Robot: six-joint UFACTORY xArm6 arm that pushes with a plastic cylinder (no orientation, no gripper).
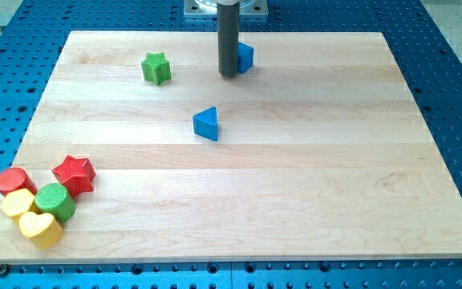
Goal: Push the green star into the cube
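The green star [156,68] lies near the view's top left on the wooden board [311,193]. The blue cube [245,57] sits at the view's top centre, partly hidden behind my rod. My tip [228,75] rests on the board just left of the cube, touching or nearly touching it, and well to the right of the green star.
A blue triangle [207,124] lies below my tip, mid-board. At the view's bottom left is a cluster: a red star [74,174], a red cylinder [14,181], a green cylinder [54,201], a yellow block [17,204] and a yellow heart [40,229].
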